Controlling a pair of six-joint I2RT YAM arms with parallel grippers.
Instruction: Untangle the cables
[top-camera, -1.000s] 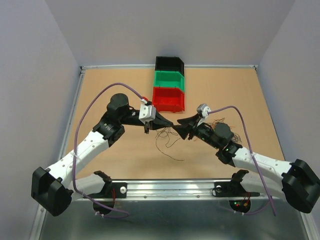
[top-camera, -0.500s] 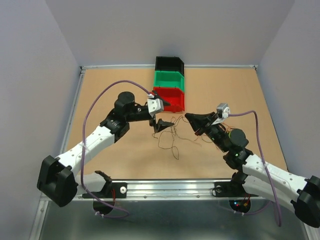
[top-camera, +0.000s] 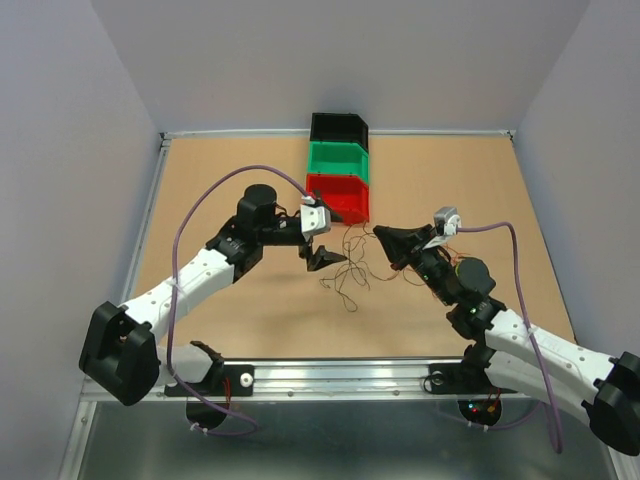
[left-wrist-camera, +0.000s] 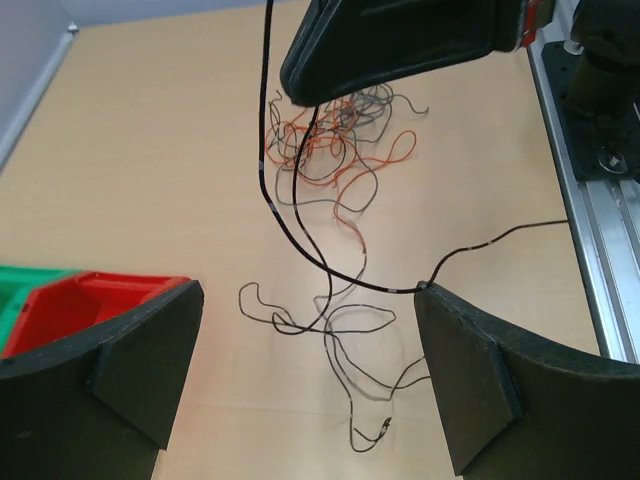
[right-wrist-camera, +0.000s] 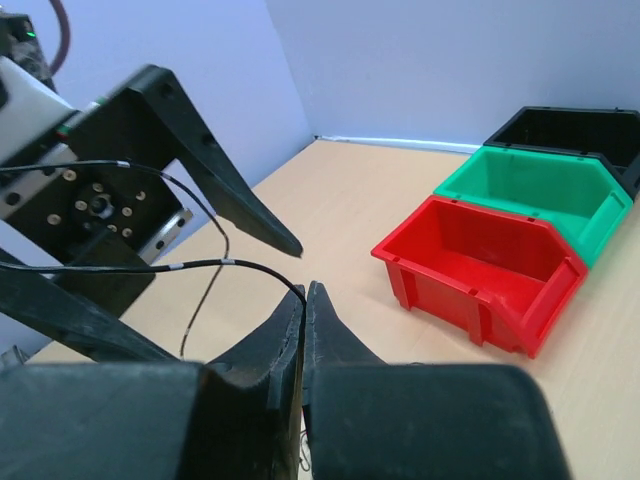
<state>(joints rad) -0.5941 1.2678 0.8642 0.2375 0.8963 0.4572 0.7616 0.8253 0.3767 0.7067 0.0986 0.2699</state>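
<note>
Top external view: the cables (top-camera: 350, 270) are a faint scribble at six o'clock of the red bin (top-camera: 337, 200), the strands too thin to tell apart. The right gripper (top-camera: 383, 236) is pinched together on a black strand. The left gripper (top-camera: 333, 236) gapes wide, gripping nothing.

red bin (top-camera: 337, 198) | green bin (top-camera: 339, 160) | black bin (top-camera: 339, 127) | cables (left-wrist-camera: 322, 160) — orange, black, grey | table (top-camera: 450, 170) — tan

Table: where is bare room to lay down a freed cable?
Bare: the far left corner of the table, left of the bins; the far right, right of the bins. Crowded: the cables between left gripper and right gripper.
</note>
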